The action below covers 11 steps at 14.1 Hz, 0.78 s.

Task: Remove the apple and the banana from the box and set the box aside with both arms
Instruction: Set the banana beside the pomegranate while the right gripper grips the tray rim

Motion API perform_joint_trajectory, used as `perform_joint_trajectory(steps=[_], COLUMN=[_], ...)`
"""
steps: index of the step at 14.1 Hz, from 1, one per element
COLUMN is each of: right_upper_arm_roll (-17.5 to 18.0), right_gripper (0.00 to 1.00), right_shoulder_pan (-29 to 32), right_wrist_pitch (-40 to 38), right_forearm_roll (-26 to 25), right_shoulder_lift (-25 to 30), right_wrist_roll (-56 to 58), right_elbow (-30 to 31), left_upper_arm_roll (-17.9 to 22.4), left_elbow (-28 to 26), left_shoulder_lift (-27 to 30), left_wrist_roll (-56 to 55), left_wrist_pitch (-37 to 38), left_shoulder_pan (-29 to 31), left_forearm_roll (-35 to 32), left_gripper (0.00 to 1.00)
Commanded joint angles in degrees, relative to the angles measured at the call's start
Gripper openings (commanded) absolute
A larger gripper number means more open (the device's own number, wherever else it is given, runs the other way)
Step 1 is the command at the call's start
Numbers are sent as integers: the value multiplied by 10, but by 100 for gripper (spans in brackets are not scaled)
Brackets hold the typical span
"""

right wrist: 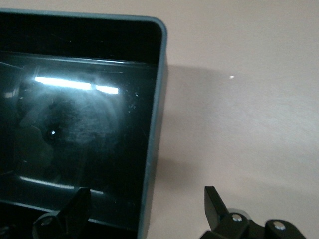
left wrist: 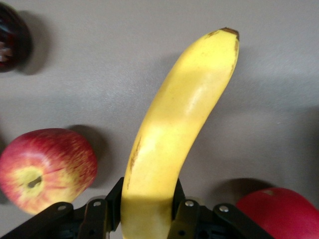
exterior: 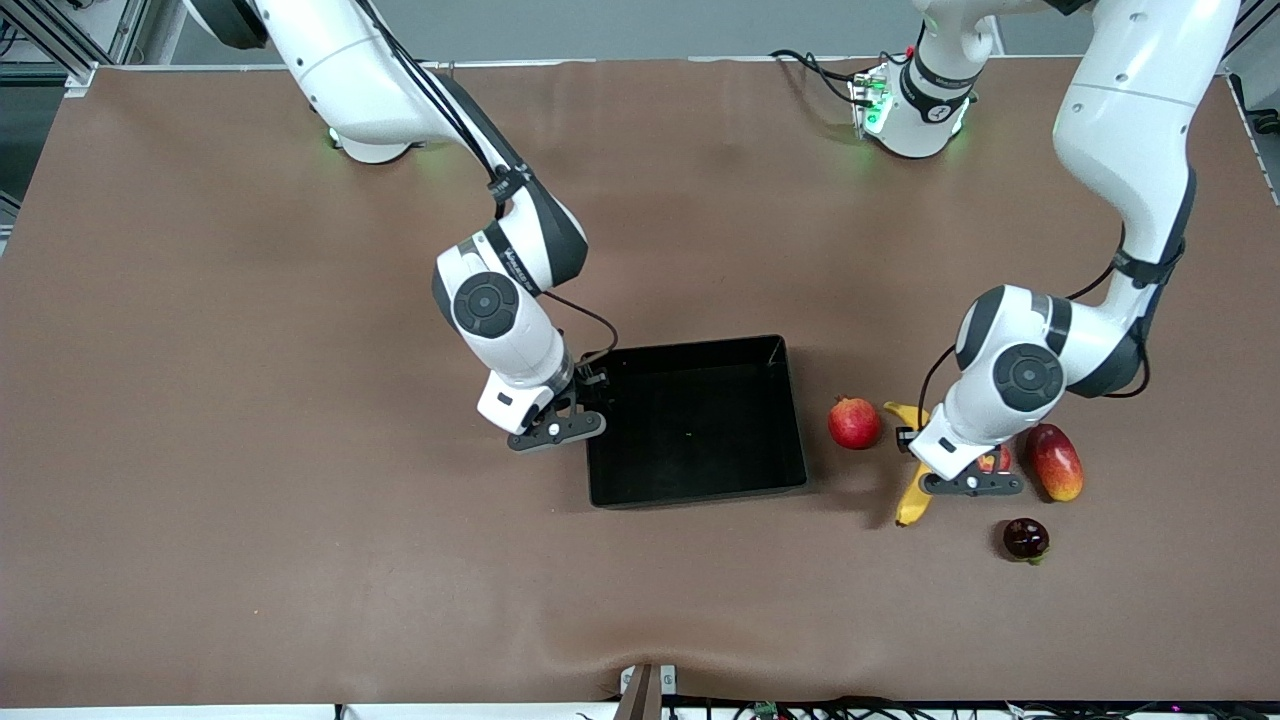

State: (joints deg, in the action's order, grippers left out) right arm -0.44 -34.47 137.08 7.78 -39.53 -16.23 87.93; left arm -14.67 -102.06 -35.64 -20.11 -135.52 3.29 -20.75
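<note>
The black tray (exterior: 695,420) lies mid-table. My right gripper (exterior: 588,397) is open and low at the tray wall toward the right arm's end. In the right wrist view it (right wrist: 144,209) straddles that wall (right wrist: 154,124), one finger (right wrist: 75,209) inside and one outside. My left gripper (exterior: 935,470) is shut on the yellow banana (exterior: 912,505), which is held just above the table. In the left wrist view its fingers (left wrist: 182,209) press both sides of the banana (left wrist: 174,129). The red-yellow apple (left wrist: 47,169) lies beside it, mostly hidden under the hand in the front view (exterior: 993,460).
A pomegranate (exterior: 854,422) lies between tray and banana and shows in the left wrist view (left wrist: 281,214). A mango (exterior: 1055,462) lies toward the left arm's end. A dark round fruit (exterior: 1026,539) lies nearer the front camera.
</note>
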Motion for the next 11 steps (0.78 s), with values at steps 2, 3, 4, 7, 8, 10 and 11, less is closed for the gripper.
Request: perform_joint_trajectory(steps=[2,3,4,7,8,10,11], right_upper_arm_roll=[-4,-4,-4,-5,-5,-5,-5], right_gripper=[100,100,100,2,0,0,0], right_shoulder_pan=[-16,-26,-34,-28,-24,-26,-26], right_wrist_pitch=[8,8,8,7,8,9,9], right_forearm_roll=[4,3,1,-2,3,1,0], right_shoulder_lift=[-33,-38,-41,-41,-41,-39,-38], right_wrist_roll=[-20,-36,-58,-57,-65,-66,-66], right_elbow=[-21,-21,-21,-21,-21,-21,-21], left_upper_arm_roll=[-4,-4,-4,-4,-4,-6,-9], left_elbow=[-3,-2,-1,-1,-1,-2,0], left_shoulder_lift=[-18,-22,-23,-20,-15,13,29], left_wrist_roll=[-1,-1,-1,5,9,20,33], left_wrist_pitch=[-32,-32,-32,-29,-26,-19,-3], left_shoulder_pan=[17,17,17,17,16,15,15], left_forearm_roll=[-23,-23,-24,-28,-28,-28,-28], left_gripper=[1,8,19,100,100,100,100])
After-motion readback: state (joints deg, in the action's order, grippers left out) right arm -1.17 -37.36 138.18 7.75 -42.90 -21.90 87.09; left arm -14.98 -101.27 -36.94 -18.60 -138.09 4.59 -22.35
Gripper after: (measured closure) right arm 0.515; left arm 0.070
